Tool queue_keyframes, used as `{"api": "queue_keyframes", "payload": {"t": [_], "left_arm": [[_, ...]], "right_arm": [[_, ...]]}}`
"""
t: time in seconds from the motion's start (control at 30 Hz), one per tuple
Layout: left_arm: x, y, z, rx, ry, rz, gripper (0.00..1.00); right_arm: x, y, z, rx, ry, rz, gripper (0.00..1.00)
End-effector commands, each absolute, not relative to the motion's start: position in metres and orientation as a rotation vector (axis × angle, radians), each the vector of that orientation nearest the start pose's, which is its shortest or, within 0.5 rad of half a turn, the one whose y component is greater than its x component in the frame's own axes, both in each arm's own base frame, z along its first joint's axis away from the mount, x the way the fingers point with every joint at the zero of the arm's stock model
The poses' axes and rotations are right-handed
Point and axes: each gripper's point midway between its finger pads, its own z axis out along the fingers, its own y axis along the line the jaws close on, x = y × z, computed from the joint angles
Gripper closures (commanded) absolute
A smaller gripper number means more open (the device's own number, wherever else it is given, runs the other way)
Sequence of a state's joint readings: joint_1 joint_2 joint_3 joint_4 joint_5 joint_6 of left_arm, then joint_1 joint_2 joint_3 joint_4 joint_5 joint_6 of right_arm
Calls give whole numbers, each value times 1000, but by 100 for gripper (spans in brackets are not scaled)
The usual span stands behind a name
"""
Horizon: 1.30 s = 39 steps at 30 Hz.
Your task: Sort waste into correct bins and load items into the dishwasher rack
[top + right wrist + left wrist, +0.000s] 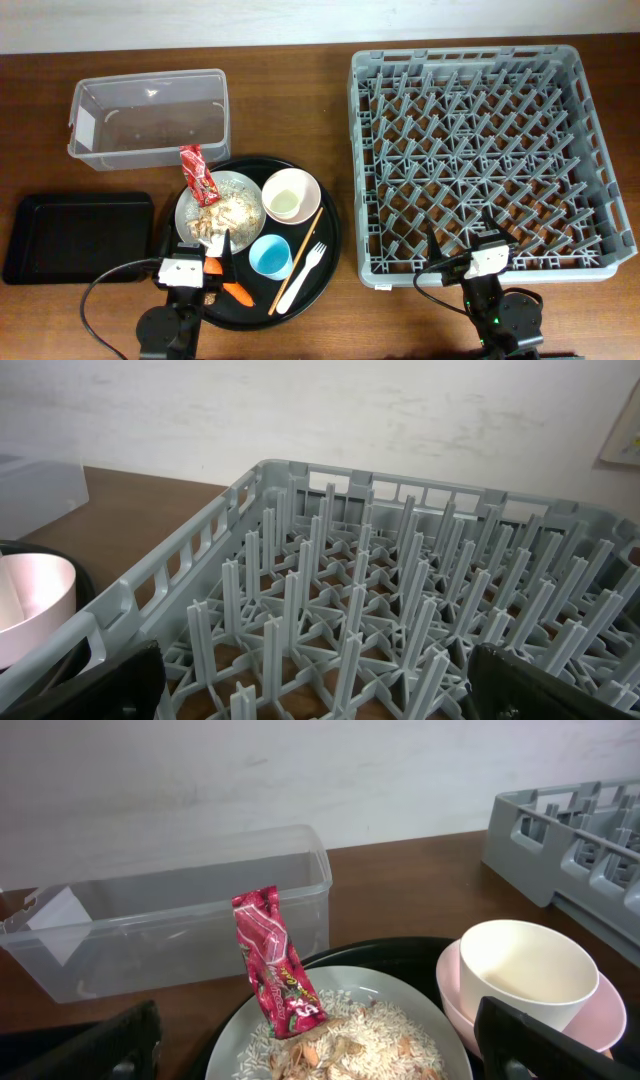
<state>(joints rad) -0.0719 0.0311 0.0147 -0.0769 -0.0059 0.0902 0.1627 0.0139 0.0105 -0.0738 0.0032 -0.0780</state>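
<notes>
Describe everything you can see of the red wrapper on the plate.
The red wrapper is a long, narrow packet of glossy, foil-like red-pink plastic, crumpled, with white and green print near its lower end and a crimped seal at the top. It stands tilted rather than lying flat. Its lower end rests in the rice-like scraps on the pale plate, and its upper end leans up toward the clear tub. Whether it touches the tub cannot be told.

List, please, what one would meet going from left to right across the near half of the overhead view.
Flat black tray → plate → white fork → grey dishwasher rack. The blue cup overlaps its neighbours, so it is left out.
</notes>
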Motion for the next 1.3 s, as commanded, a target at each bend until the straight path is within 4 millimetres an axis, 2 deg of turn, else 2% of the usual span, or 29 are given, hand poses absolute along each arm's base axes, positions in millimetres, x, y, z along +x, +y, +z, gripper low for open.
{"api": "queue_keyframes", "payload": {"t": [0.0,0.07,0.23,0.37,0.63,0.77,0.93,1.07,1.17,1.27], "left_arm": [[247,-26,162,178,1620,-11,1],[246,-29,166,188,1602,-33,1],[245,-30,162,151,1640,-74,1],[241,-29,168,150,1677,-77,1],[239,-29,190,154,1779,-79,1],[245,-30,198,160,1926,-82,1],[258,-31,208,167,2133,-87,1],[267,-31,225,173,2300,-91,1],[277,-33,236,175,2338,-95,1],[286,-33,233,174,2344,-91,1]], "right_arm": [[242,43,156,-204,1635,83,1],[242,43,156,-202,1636,83,1],[240,41,160,-107,1671,158,1],[235,40,171,-91,1708,171,1],[240,41,210,-98,1807,164,1],[248,43,227,-107,1968,150,1],[253,43,233,-121,2226,126,1],[262,50,240,-143,2375,143,1],[271,52,236,-147,2430,140,1],[276,53,228,-147,2463,137,1]]}}
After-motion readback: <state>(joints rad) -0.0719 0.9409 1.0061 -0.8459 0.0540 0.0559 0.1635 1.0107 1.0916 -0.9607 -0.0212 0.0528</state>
